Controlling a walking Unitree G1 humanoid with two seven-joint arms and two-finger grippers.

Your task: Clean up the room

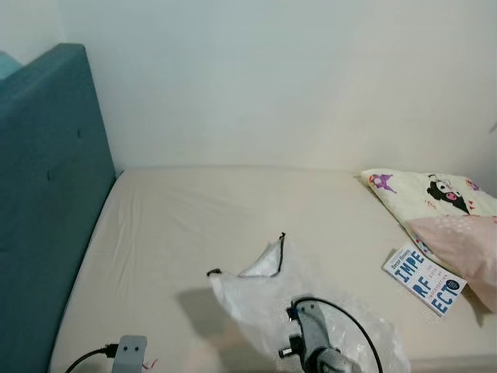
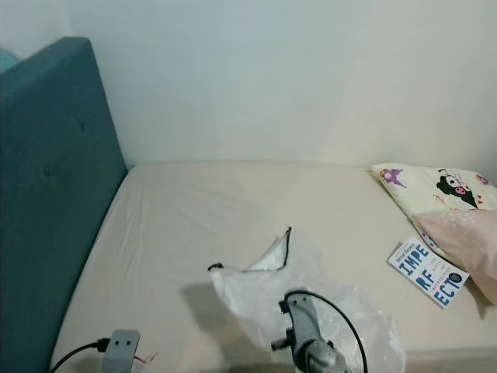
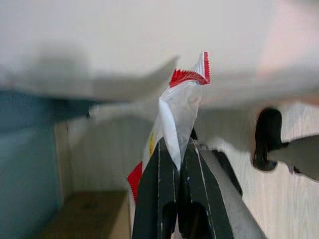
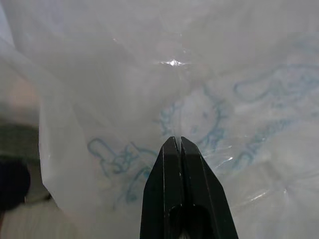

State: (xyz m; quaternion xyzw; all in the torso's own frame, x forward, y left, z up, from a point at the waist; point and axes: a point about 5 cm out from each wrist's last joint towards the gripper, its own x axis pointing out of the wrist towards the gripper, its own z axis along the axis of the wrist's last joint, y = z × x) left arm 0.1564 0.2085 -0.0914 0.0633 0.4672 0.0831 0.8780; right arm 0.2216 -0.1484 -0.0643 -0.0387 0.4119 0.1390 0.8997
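red-tipped wrapper [image 3: 174,119] upright in left pincer [image 3: 175,149]

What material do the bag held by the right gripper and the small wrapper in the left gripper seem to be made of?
The bag looks like thin translucent plastic film: it crinkles, shines, and shows faint blue print in the right gripper. The wrapper in the left gripper looks like glossy plastic or foil, with a serrated red edge.

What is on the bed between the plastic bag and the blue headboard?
Nothing but bare sheet lies between the plastic bag and the blue headboard. The left eye view shows this best.
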